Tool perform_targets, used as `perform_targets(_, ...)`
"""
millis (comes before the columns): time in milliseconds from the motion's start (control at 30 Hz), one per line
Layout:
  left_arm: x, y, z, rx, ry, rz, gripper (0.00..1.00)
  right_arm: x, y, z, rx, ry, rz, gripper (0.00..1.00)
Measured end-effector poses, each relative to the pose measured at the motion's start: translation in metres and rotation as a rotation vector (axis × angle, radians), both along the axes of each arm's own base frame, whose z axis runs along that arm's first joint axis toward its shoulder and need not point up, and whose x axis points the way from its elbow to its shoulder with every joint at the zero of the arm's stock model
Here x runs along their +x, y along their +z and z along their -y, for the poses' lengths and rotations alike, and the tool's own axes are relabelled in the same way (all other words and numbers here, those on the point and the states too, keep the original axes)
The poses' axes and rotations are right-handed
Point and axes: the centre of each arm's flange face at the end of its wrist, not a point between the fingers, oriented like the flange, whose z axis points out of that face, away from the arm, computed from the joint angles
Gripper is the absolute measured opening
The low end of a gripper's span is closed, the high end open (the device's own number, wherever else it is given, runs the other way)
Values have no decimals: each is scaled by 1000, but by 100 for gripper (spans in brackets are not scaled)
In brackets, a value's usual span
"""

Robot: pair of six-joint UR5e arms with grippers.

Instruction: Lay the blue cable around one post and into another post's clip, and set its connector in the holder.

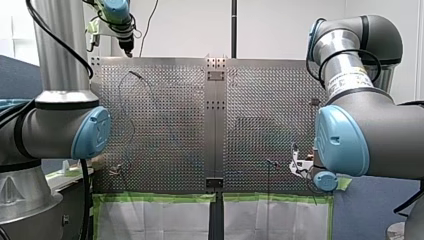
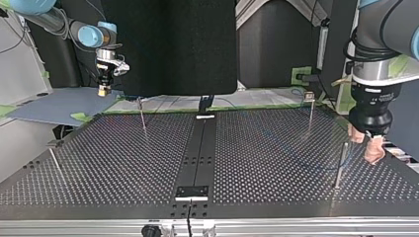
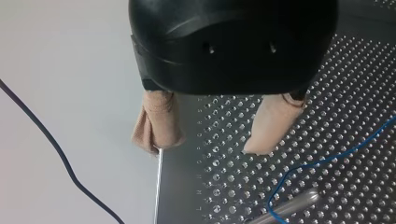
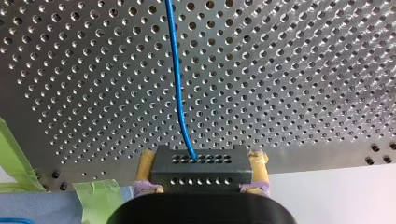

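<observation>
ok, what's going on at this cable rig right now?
My right gripper is shut on the dark connector block, with the blue cable running from it out over the perforated table. My left gripper hangs open and empty at the table's edge, near a post the cable passes.

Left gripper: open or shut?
Open: the left gripper has its beige pads apart over the perforated table, nothing between them.
</observation>
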Motion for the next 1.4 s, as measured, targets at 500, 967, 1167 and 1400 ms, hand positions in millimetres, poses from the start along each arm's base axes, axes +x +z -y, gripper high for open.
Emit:
perform_targets(500, -6, -2, 3, -20, 16, 13, 100, 3, 0, -1, -1, 5, 0, 0)
perform_targets(967, -13, -10, 5, -29, 24, 10, 100, 5, 0, -2, -1, 10, 0, 0)
perform_targets(1167, -15, -11, 6, -31, 25, 10, 100, 6, 0, -2, -3, 12, 0, 0)
perform_targets(1400, -17, -14, 6, -35, 32, 5, 100, 6, 0, -2, -4, 12, 0, 0)
